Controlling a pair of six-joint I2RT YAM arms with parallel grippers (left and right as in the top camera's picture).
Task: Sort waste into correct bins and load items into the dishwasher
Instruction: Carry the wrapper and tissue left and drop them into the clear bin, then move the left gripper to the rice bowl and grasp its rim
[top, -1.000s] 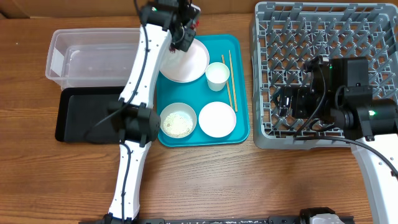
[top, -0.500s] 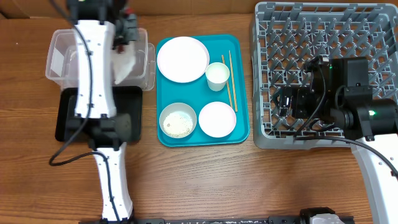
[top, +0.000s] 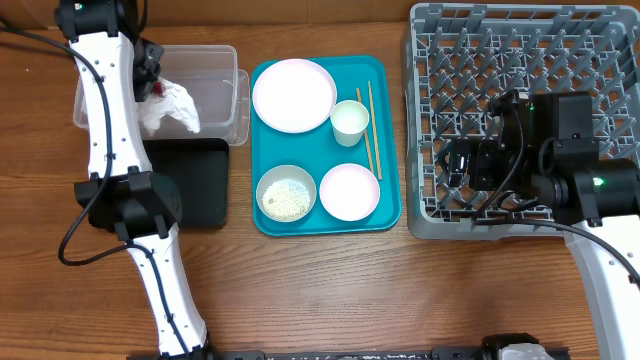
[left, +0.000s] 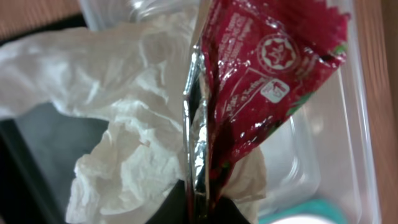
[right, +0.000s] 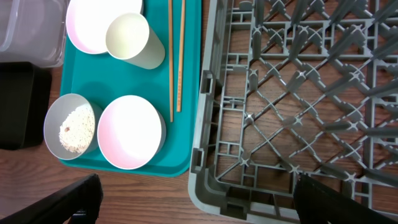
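My left gripper (top: 150, 72) is shut on the red wrapper (left: 267, 81) and a crumpled white napkin (left: 124, 124). It holds them over the left part of the clear tub (top: 215, 60); in the overhead view the napkin (top: 172, 108) hangs below the jaws. The black tray (top: 200, 185) lies in front of the tub. The white plate (top: 294, 95), cup (top: 349, 122), chopsticks (top: 368, 130), the bowl of rice (top: 287, 193) and an empty bowl (top: 349, 191) sit on a teal tray. My right gripper (right: 205, 208) is open and empty over the grey dish rack's (top: 520, 60) front left corner.
The teal tray (top: 390, 215) lies between the bins and the rack. The rack's near edge (right: 211, 162) borders the tray. Bare wooden table lies in front of the tray and the rack.
My left gripper has swung left from the plate on the teal tray to over the clear tub, carrying the napkin and wrapper. The right arm has not moved.
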